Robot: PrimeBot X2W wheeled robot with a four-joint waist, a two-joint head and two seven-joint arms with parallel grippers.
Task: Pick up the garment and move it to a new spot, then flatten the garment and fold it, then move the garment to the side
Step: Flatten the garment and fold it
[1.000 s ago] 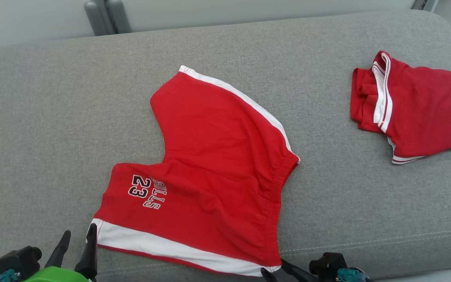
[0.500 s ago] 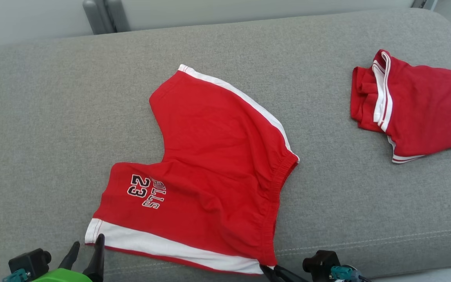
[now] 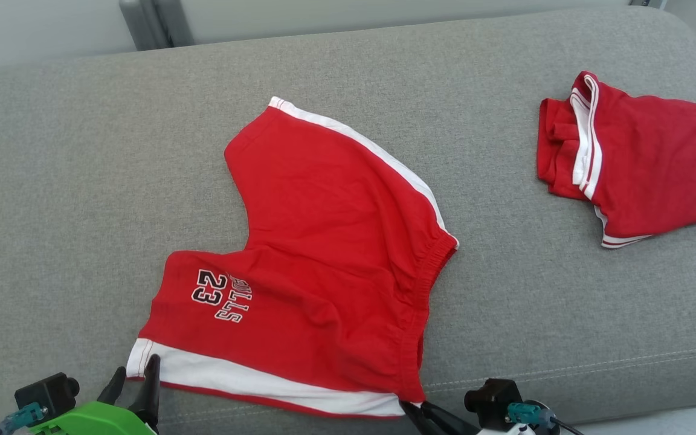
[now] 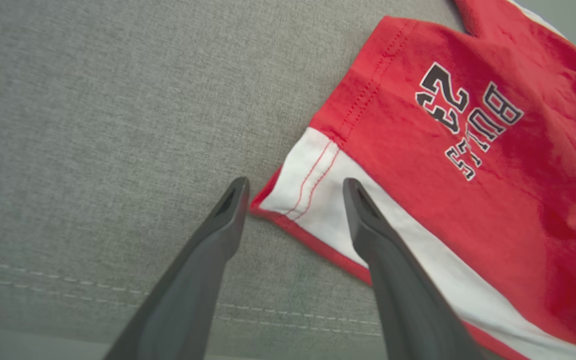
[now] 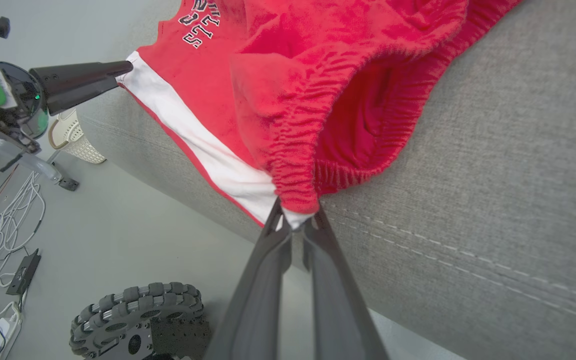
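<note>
The garment (image 3: 324,254) is a pair of red shorts with white side stripes and a "BULLS 23" print, lying spread on the grey cushion (image 3: 82,151). My left gripper (image 3: 136,371) is open at the near left leg corner. In the left wrist view the left gripper (image 4: 295,185) straddles the white hem corner of the garment (image 4: 468,175). My right gripper (image 3: 411,408) is at the near waistband corner. In the right wrist view the right gripper (image 5: 295,217) is shut on that corner of the garment (image 5: 293,75), which is lifted slightly.
A second red garment (image 3: 638,163) lies bunched at the cushion's far right. The cushion's front edge runs just below both grippers. Beyond it the floor holds cables (image 5: 3,220) and a robot wheel (image 5: 133,320). Grey posts (image 3: 142,24) stand behind the cushion.
My right gripper has shut on the waistband corner. My left gripper has moved down, so the hem corner now lies between its open fingers. The camera shifted slightly.
</note>
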